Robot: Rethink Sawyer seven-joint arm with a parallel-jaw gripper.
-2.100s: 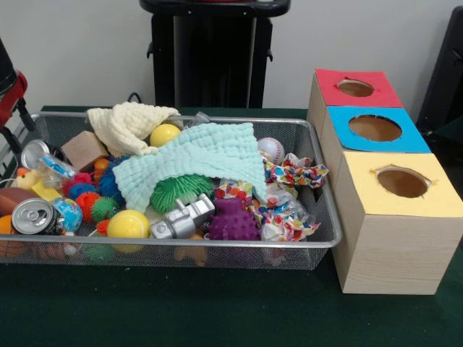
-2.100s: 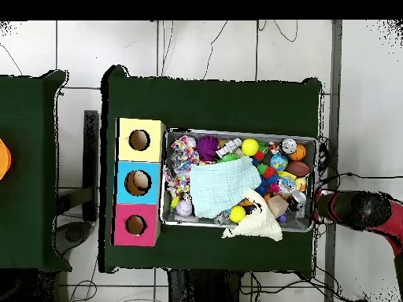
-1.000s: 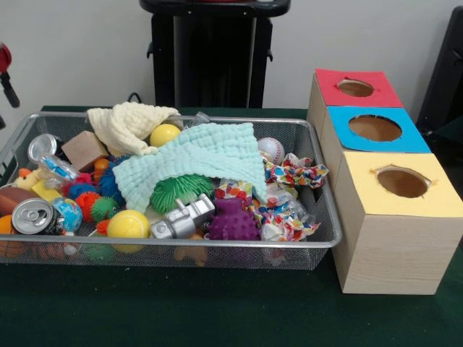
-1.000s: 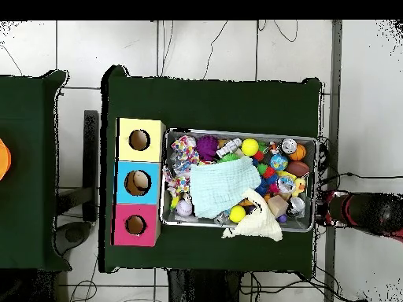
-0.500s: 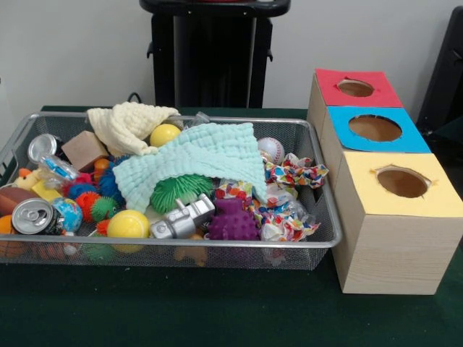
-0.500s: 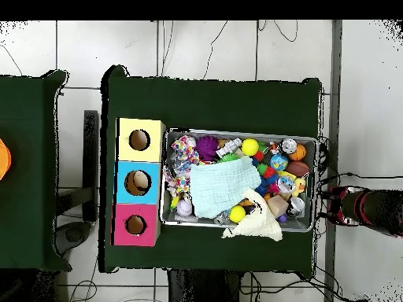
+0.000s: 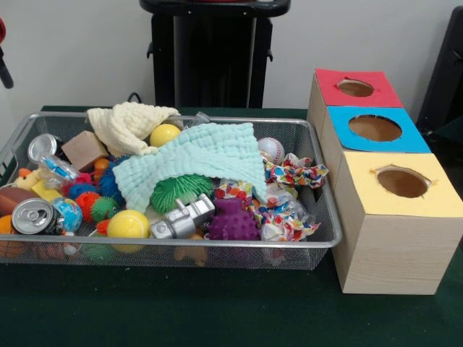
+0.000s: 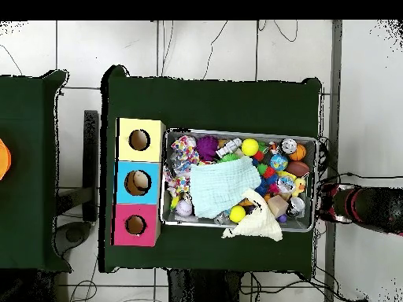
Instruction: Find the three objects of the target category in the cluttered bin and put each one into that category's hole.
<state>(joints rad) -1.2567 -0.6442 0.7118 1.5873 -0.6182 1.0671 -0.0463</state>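
Observation:
The wire mesh bin (image 7: 329, 238) is full of toys and cloths; it also shows in the overhead view (image 8: 236, 132). A small yellow and orange soft toy (image 7: 29, 181) lies at its left end. A tan-orange bit (image 7: 192, 253) shows through the front mesh; I cannot tell what it is. Other soft animals are hidden. The red-topped box's round hole (image 7: 355, 87) is farthest from the camera, and it shows in the overhead view (image 8: 135, 225). My gripper (image 8: 337, 203) is outside the bin's short end, away from the boxes. Only a sliver of it (image 7: 3, 54) shows in the front view.
The blue-topped hole (image 7: 375, 128) and yellow-topped hole (image 7: 402, 182) stand in line with the red one. A mint cloth (image 7: 195, 159) and a cream cloth (image 7: 126, 123) cover toys. A silver toy robot (image 7: 182, 219), a purple spiky ball (image 7: 233, 220) and a can (image 7: 32, 215) lie in front.
My arm has risen just outside the bin's end. It left the front view, then a sliver came back at the top left. A can at the bin's back left has moved slightly.

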